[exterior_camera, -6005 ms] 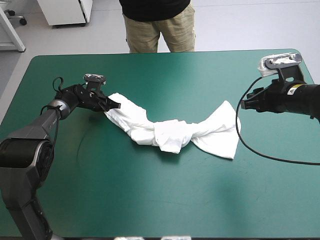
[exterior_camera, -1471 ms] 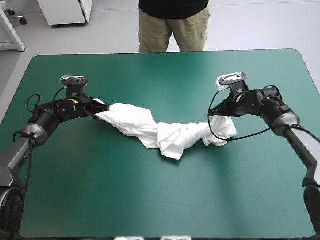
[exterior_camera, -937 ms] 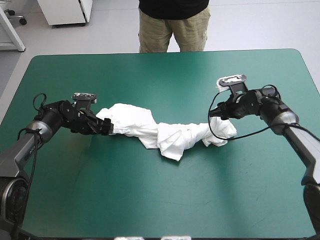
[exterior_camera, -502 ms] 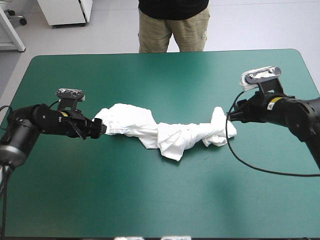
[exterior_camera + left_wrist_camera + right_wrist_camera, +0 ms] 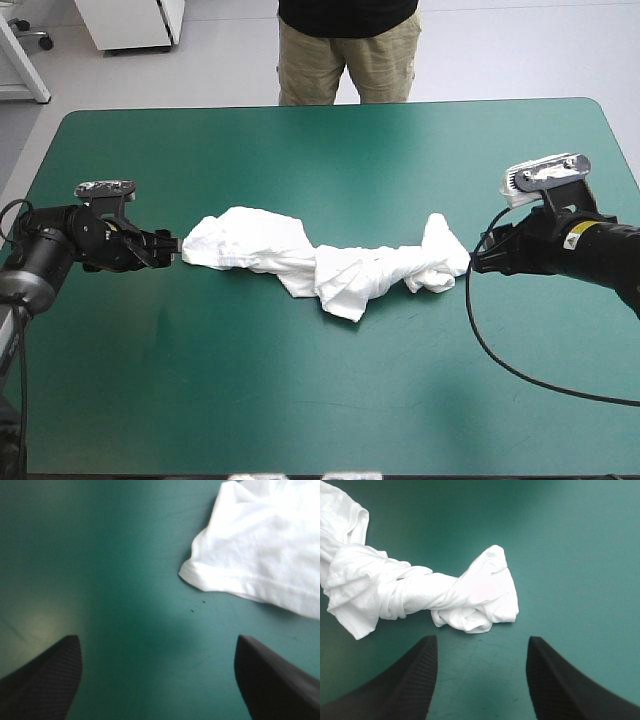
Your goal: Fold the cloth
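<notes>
T-shirt [image 5: 320, 262] lies between left gripper [image 5: 172, 247] and right gripper [image 5: 479, 263], touching neither.

Bright even light, pale glare on teal-green cover [image 5: 46, 624]

A table [image 5: 330, 400] with a teal-green cover stands on a pale grey floor [image 5: 500, 50], a white cabinet [image 5: 130, 22] beyond its far-left corner.

The high camera overlooks the table [image 5: 300, 400]; each wrist camera closely faces one T-shirt [image 5: 340, 272] end.
</notes>
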